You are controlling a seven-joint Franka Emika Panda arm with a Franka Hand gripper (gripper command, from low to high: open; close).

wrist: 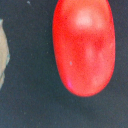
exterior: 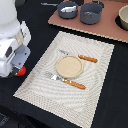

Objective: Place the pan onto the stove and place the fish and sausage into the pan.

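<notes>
while the arm (exterior: pixel 11 42) fills the left edge of the exterior view, its white body hides the gripper, so i cannot tell whether the jaws are released or clenched. just below the arm, at the lower left of that frame, a sliver of the red sausage (exterior: pixel 21 71) shows on the black table (exterior: pixel 107 95), just off the left border of the striped placemat (exterior: pixel 35 80). in the wrist view the sausage (wrist: pixel 84 47) is a large glossy oval on the dark surface, with a pale beige edge, which i cannot identify, at one side of the picture. the placemat sits in the middle of the exterior view and carries a round tan plate (exterior: pixel 69 66), a knife (exterior: pixel 80 56) beyond it and a fork (exterior: pixel 65 80) in front, both with orange handles. at the top of the frame, the pinkish-brown stove (exterior: pixel 100 29) bears the small blue-grey pan (exterior: pixel 67 9) at its left end and a taller grey pot (exterior: pixel 91 13) just to the right of it. a dark burner (exterior: pixel 123 18) shows at the right edge. the fish is visible in the small blue-grey pan.
</notes>
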